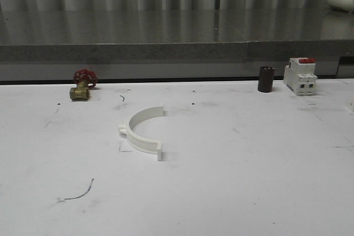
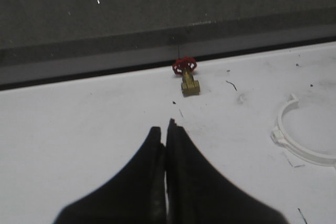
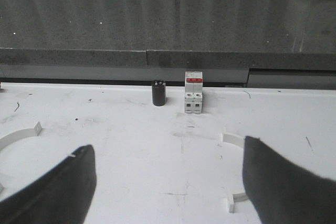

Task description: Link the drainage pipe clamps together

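Observation:
One white half-ring drainage pipe clamp (image 1: 141, 131) lies flat on the white table, left of centre, its open side facing right; it also appears in the left wrist view (image 2: 294, 142) and in the right wrist view (image 3: 18, 136). A second clamp half (image 3: 232, 139) lies on the table in the right wrist view, mostly hidden behind one finger (image 3: 278, 182), with an end tab (image 3: 232, 203) showing. My right gripper (image 3: 168, 144) is open over bare table, nothing between its fingers. My left gripper (image 2: 167, 127) is shut on nothing, well apart from the first clamp.
A brass valve with a red handwheel (image 1: 83, 84) sits at the back left. A dark cylinder (image 1: 266, 79) and a white breaker with a red top (image 1: 300, 75) stand at the back right. A grey ledge (image 1: 177, 51) runs behind the table.

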`<state>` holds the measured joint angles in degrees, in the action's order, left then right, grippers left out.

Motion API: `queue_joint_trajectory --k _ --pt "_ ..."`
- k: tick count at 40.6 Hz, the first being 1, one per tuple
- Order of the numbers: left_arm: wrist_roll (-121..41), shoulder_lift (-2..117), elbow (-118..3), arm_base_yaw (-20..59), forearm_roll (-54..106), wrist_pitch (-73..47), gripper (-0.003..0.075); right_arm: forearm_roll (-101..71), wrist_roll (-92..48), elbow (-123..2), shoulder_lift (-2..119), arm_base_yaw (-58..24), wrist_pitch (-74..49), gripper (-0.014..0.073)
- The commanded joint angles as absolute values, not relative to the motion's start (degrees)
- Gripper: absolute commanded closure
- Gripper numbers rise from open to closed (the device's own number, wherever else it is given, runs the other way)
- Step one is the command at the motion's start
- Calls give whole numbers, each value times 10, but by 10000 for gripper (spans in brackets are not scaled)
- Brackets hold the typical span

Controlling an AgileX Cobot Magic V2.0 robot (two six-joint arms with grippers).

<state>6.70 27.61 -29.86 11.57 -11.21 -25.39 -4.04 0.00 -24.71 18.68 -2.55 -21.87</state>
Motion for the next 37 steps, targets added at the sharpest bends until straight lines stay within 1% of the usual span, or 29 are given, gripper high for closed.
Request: queue_joint_trajectory --k 1,5,10,37 --pt "66 219 -286 120 -126 -213 741 -40 -4 -269 194 -21 -178 1" --pt "66 176 -262 120 -126 -218 741 -40 -4 -269 194 -21 -178 1" --pt "66 151 -253 120 -120 -215 741 -40 -4 -269 194 -21 -178 1" --pt "66 150 -253 120 -120 -215 741 -40 -4 -269 194 -21 -178 1"
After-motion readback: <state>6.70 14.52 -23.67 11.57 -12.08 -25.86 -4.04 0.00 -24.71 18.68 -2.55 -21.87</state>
